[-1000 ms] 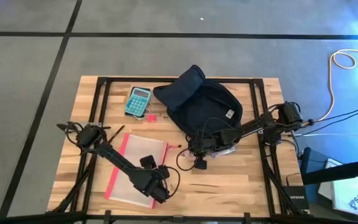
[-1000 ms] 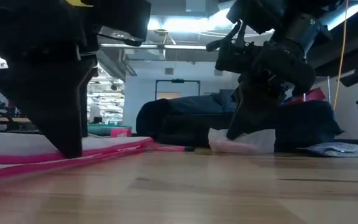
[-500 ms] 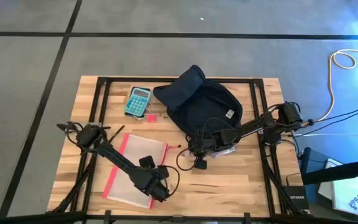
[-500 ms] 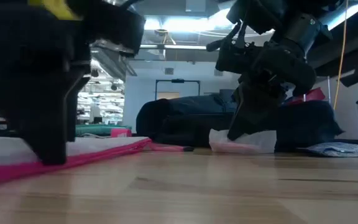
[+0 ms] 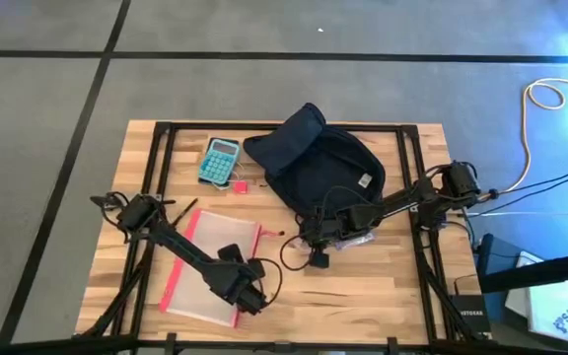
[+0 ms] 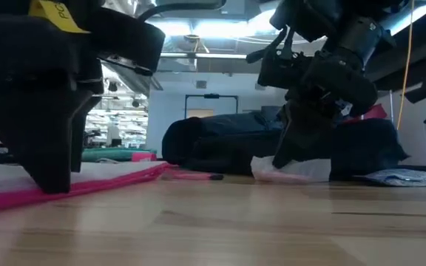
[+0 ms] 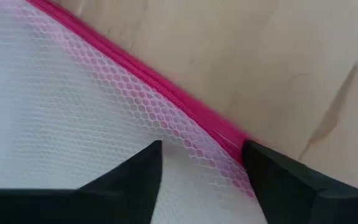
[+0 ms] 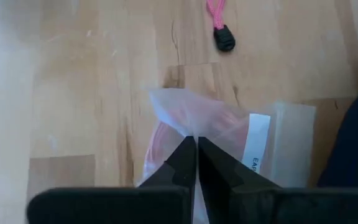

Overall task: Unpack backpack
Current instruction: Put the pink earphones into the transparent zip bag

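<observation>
While right claw pinches, left claw slid leftward

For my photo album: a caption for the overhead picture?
Right tool pinches a clear bag beside the backpack.

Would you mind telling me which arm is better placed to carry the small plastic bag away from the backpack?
The right. Its gripper is already shut on the plastic bag beside the backpack, while the left gripper sits open over the mesh pouch, well away.
</observation>
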Robot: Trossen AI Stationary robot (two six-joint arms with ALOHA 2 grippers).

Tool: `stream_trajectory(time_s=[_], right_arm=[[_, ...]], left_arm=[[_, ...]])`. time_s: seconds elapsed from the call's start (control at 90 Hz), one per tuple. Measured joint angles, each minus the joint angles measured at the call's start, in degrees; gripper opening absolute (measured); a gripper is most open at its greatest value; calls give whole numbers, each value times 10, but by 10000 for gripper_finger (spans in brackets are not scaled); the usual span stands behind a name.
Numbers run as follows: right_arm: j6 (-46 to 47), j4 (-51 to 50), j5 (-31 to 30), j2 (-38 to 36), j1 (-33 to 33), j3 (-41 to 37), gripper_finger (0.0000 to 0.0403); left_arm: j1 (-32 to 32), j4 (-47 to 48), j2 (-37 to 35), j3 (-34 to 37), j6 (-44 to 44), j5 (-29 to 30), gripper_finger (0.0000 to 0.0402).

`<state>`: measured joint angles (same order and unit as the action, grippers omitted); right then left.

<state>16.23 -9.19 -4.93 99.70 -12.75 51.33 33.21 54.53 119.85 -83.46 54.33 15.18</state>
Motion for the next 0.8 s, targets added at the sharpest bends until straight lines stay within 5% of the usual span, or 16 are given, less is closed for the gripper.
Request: stream_trajectory(time_s=[0.222,0.4,0.8], right_arm=[[0,0,0,0,0,0,0],[0,0,0,0,0,0,0],[0,0,-11,0,0,0,0]], left_arm=[[0,-8,0,0,-23,-11,71],[0,-17,0,8,-59,-22,13],[2,-5,-6,2,-80,-24,0]])
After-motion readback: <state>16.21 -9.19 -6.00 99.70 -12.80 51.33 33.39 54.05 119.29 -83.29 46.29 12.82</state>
